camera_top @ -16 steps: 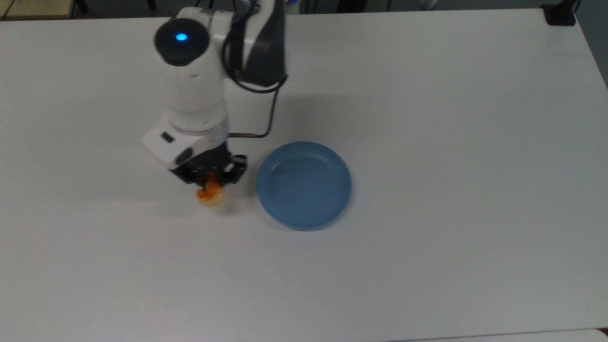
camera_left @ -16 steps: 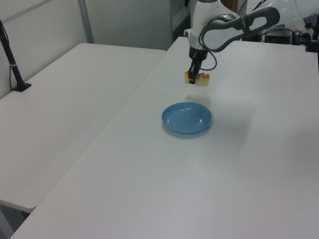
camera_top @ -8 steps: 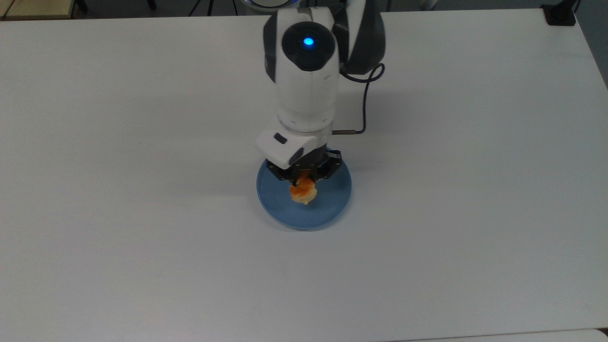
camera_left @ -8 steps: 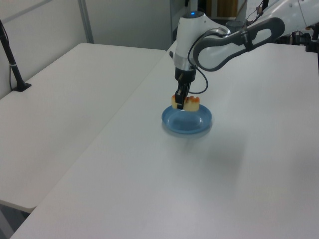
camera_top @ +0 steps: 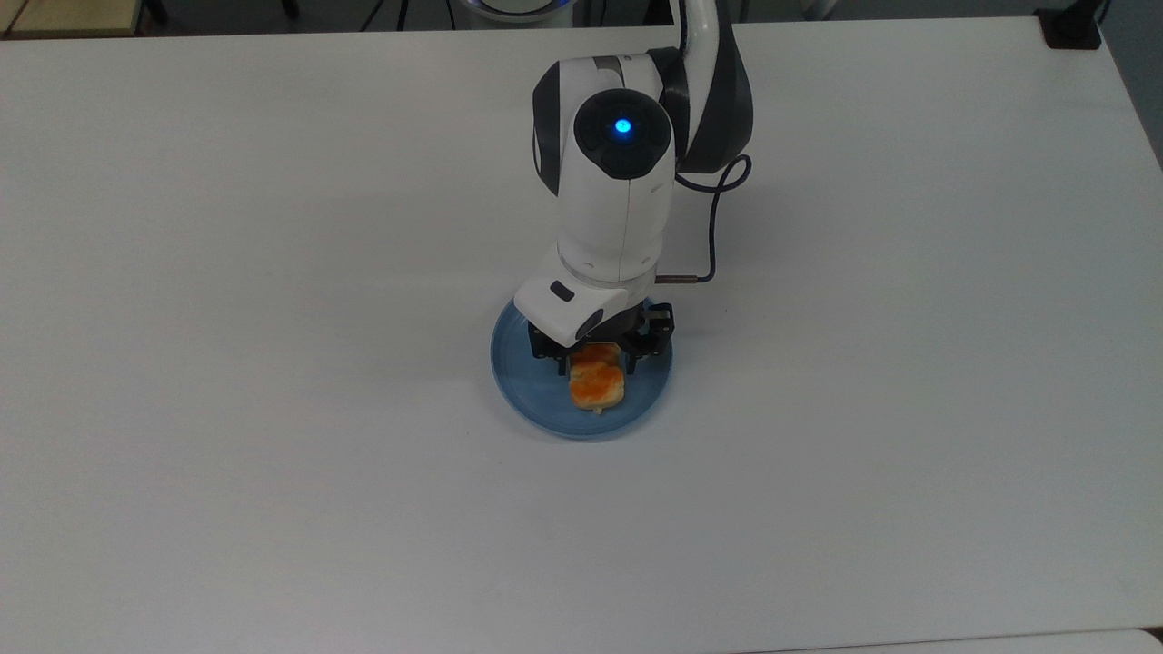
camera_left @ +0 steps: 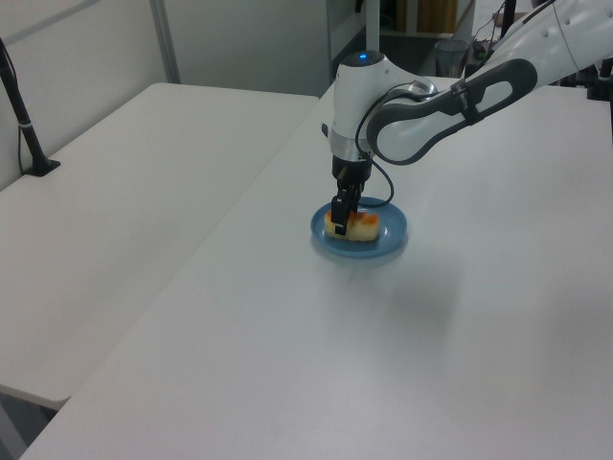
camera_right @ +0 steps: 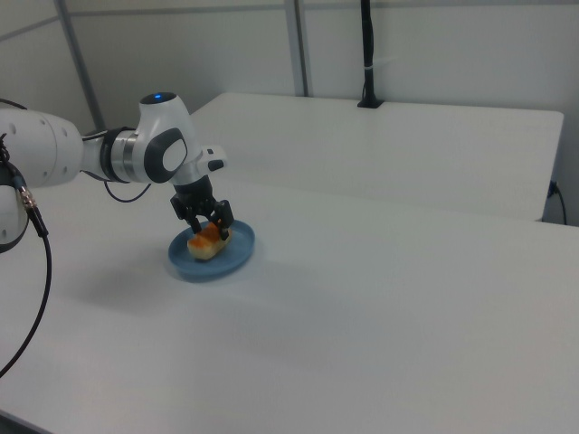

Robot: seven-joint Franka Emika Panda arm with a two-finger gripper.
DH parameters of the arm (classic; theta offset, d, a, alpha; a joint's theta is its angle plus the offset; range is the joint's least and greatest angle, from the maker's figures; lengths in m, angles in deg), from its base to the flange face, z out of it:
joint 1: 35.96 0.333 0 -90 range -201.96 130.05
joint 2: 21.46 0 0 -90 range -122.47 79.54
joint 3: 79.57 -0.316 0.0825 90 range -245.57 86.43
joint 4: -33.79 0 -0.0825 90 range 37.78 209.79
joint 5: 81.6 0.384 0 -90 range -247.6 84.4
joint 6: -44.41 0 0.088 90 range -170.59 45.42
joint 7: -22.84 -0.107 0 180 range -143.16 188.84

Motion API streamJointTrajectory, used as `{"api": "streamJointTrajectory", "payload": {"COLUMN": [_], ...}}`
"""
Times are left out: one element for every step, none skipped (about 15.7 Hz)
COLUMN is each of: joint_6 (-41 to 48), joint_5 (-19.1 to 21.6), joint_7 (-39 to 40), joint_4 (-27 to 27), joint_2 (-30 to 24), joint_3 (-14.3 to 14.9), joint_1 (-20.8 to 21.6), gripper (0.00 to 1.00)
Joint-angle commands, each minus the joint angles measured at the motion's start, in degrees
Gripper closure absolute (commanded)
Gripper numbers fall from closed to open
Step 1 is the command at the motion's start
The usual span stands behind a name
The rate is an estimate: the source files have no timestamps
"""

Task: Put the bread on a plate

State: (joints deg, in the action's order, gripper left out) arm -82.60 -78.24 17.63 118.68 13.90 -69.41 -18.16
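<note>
Top view had the bread [camera_top: 598, 385] lying inside the plate [camera_top: 522, 381], its orange-brown bumps facing up and its long axis running toward the view's bottom edge. Its far end sat under the gripper [camera_top: 600, 356], whose black fingers stood on either side of the roll, spread about as wide as the roll. They were opening, letting go of it. In the left view the bread [camera_left: 355, 226] rested flat on the blue plate [camera_left: 387, 245], with the gripper [camera_left: 339, 220] at its end toward the left view's left, one dark finger in front of the roll. The right view showed the bread [camera_right: 204, 244] low in the plate [camera_right: 232, 258], the gripper [camera_right: 207, 226] straddling it from above. The plate sat on a white table [camera_top: 273, 454], roughly at its middle in the top view. The white arm [camera_top: 616, 191] leaned down over the plate's far rim, a blue light glowing on its joint cap, a dark cable [camera_top: 718, 218] looping beside the wrist. A second white table [camera_left: 124, 192] stood alongside at the left view's left.
</note>
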Motion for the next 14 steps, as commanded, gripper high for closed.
{"api": "streamJointTrajectory", "payload": {"joint_6": [-0.2,0.7,2.5,5.1,7.9,10.7,12.8,14.7,16.3,17.7,19.2,21.0,23.0,24.9], "joint_5": [-1.5,-1.5,-1.5,-1.4,-1.3,-1.4,-1.5,-1.6,-1.9,-2.6,-3.5,-4.1,-4.2,-4.2], "joint_7": [-1.6,-1.6,-1.6,-1.7,-1.8,-2.2,-2.4,-2.3,-2.3,-2.3,-2.3,-2.3,-2.2,-2.0], "joint_4": [1.1,1.2,1.2,1.2,1.4,2.1,2.7,3.4,4.1,5.1,6.0,6.6,6.8,6.8], "joint_2": [-2.1,-3.0,-4.2,-6.0,-8.0,-10.4,-13.0,-15.7,-18.3,-20.8,-23.1,-25.2,-26.7,-27.8], "joint_3": [0.0,0.0,0.0,0.0,0.0,-0.1,-0.8,-1.7,-2.8,-3.8,-4.8,-5.5,-5.6,-5.6], "joint_1": [0.2,0.0,-0.3,-0.5,-1.0,-1.5,-2.4,-4.2,-5.8,-7.8,-9.6,-10.8,-11.6,-12.3], "gripper": [0.00,0.00,0.00,0.00,0.00,0.00,0.00,0.00,0.00,0.00,0.00,0.00,0.00,0.00]}}
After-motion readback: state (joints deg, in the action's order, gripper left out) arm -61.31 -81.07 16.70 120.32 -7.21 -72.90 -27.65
